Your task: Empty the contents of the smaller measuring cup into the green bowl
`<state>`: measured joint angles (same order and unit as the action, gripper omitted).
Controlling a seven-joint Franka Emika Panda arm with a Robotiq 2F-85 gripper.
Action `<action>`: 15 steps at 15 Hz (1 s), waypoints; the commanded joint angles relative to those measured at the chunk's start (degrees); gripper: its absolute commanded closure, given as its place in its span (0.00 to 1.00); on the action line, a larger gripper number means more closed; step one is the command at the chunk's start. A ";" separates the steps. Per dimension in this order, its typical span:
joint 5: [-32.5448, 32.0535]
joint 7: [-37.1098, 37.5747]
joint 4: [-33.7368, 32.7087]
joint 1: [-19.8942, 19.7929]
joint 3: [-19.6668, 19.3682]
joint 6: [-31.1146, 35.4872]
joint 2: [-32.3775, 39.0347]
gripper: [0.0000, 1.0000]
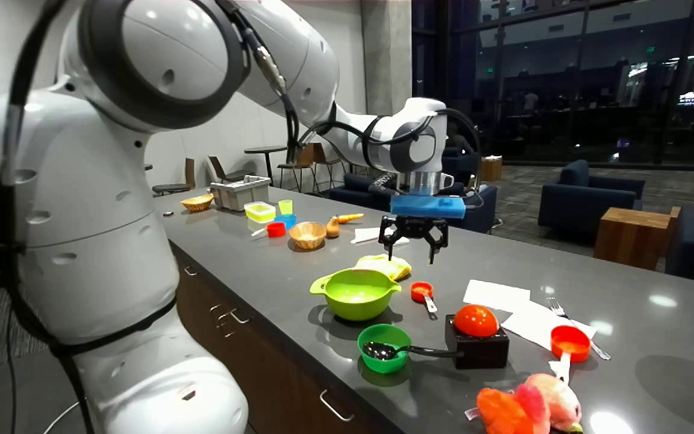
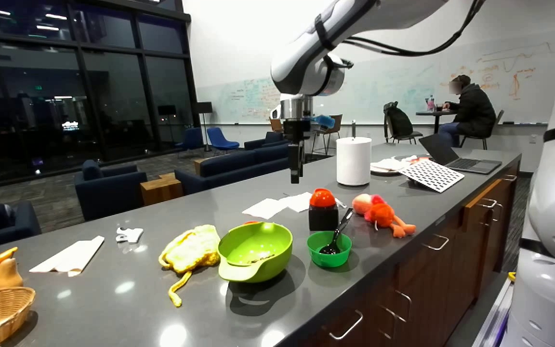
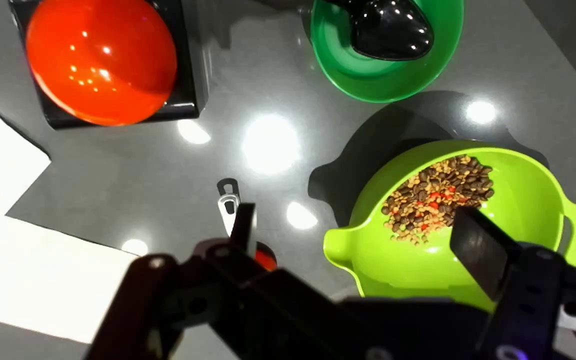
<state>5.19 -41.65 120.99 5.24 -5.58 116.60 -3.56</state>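
Black spoon in dark-green tub — red-domed black box nearby.

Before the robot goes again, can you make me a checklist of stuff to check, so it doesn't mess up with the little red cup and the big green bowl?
1. Gripper open, with nothing in it: ok.
2. Gripper down at the little red cup: not ok, it hangs up in the air.
3. Nothing lying on the cup's handle: ok.
4. Something inside the little red cup to pour: cannot tell.
5. Big green bowl standing upright: ok.
6. Room left in the big green bowl: ok, the brown, tan and red bits cover only part of the inside.
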 commanded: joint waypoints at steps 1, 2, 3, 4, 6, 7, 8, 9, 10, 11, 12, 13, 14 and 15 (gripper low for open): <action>1.94 -4.80 -7.45 -2.10 1.80 -0.97 8.47 0.00; 1.43 -4.70 -9.23 -2.62 2.30 -1.13 10.40 0.00; 0.34 -3.21 -10.74 -2.98 2.80 -1.37 11.87 0.00; 0.52 -2.88 -6.51 -3.37 3.31 -0.09 8.60 0.00; 0.39 -2.79 -9.12 -3.89 3.91 -0.12 11.49 0.00; 0.36 -2.77 -9.73 -4.01 4.03 -0.14 12.14 0.00; 0.35 -2.76 -10.04 -4.07 4.09 -0.17 12.41 0.00; 0.36 -2.76 -10.15 -4.08 4.09 -0.21 12.41 0.00; 0.36 -2.76 -10.28 -4.08 4.10 -0.25 12.40 0.00; 0.36 -2.76 -10.34 -4.08 4.10 -0.28 12.40 0.00; 0.36 -2.76 -10.38 -4.08 4.11 -0.29 12.41 0.00; 0.02 -3.17 -10.99 -4.30 4.18 -0.89 12.87 0.00; -0.03 -4.00 -11.81 -4.71 4.41 -1.26 13.46 0.00; 0.26 -4.65 -12.29 -5.06 4.71 -1.36 13.72 0.00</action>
<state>5.78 -44.70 110.69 2.08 -2.44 116.44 9.03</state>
